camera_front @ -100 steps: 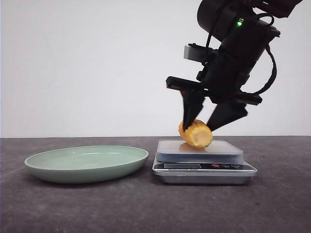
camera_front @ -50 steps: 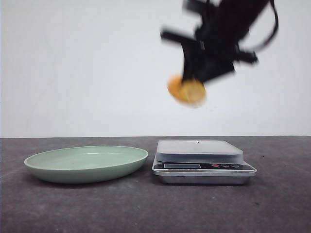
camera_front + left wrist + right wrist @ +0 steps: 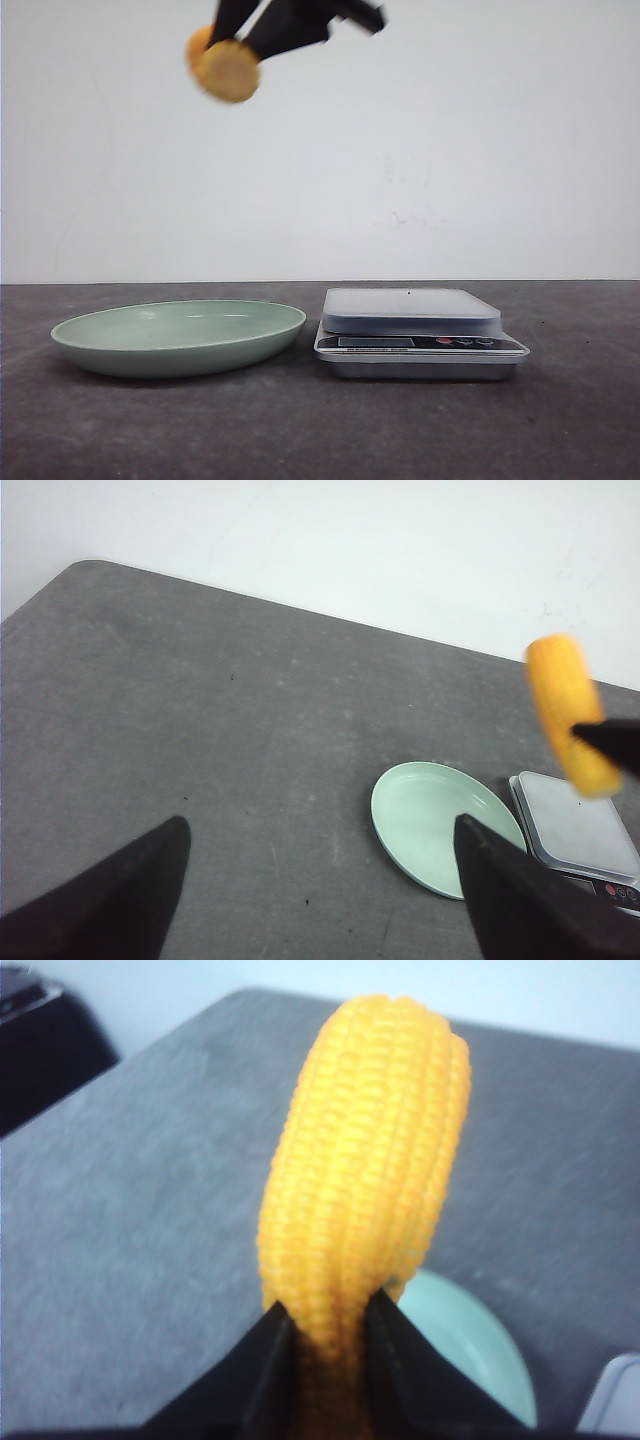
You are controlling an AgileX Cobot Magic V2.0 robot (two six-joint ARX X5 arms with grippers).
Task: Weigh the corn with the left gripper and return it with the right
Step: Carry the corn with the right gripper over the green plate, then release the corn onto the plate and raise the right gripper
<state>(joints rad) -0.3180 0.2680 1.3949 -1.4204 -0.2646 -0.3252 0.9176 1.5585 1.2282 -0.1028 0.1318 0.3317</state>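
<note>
The return step is in hand. Below the right gripper (image 3: 245, 40) lies the pale green round plate (image 3: 100, 345), beside the silver scale (image 3: 480, 350); its fingers pinch the stubby yellow corn cob (image 3: 226, 70) aloft — next, lowering and release. The left gripper (image 3: 320, 880) is spread — empty.

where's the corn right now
The corn is up in the air near the top of the front view, clamped in the right gripper, high above the green plate and well left of the scale.
</note>
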